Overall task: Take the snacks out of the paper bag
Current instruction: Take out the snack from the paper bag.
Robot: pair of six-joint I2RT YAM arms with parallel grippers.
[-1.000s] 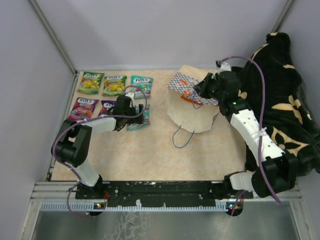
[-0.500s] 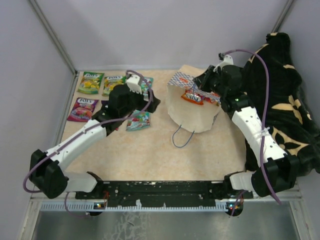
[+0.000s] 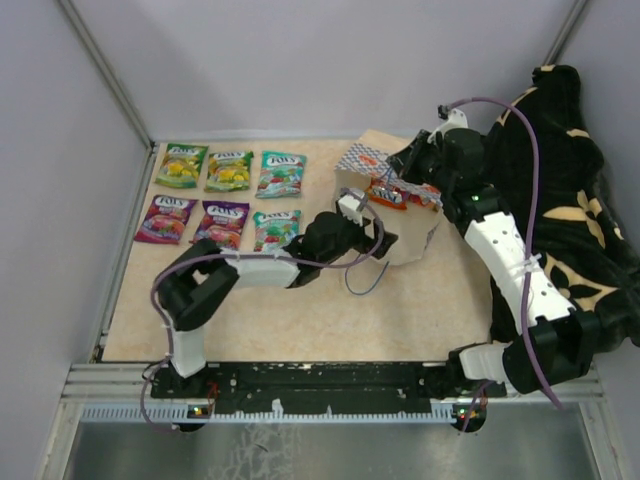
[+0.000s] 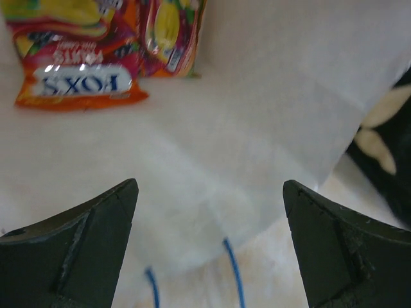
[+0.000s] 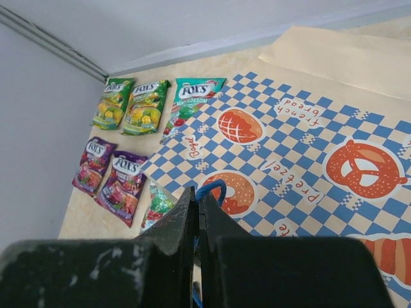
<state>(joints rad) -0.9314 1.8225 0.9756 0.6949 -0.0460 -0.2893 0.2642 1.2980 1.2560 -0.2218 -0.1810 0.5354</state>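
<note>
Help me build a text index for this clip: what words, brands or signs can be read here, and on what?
"FOX'S": white logo on the laid-out snack packets, and upside down on the red packet in the left wrist view.
"French bread": on the paper bag, checkered band.
"Bagel": same band.
"Pretzel": same band.
Most smaller print on the packets is too small or blurred to read.

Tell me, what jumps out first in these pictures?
Six bright candy packets lie in two neat rows at the table's far left. Mid-table, the right gripper pinches the paper bag's blue cord handle while the open left gripper faces an orange packet at the bag's mouth. A black-and-tan blanket is heaped on the right.
</note>
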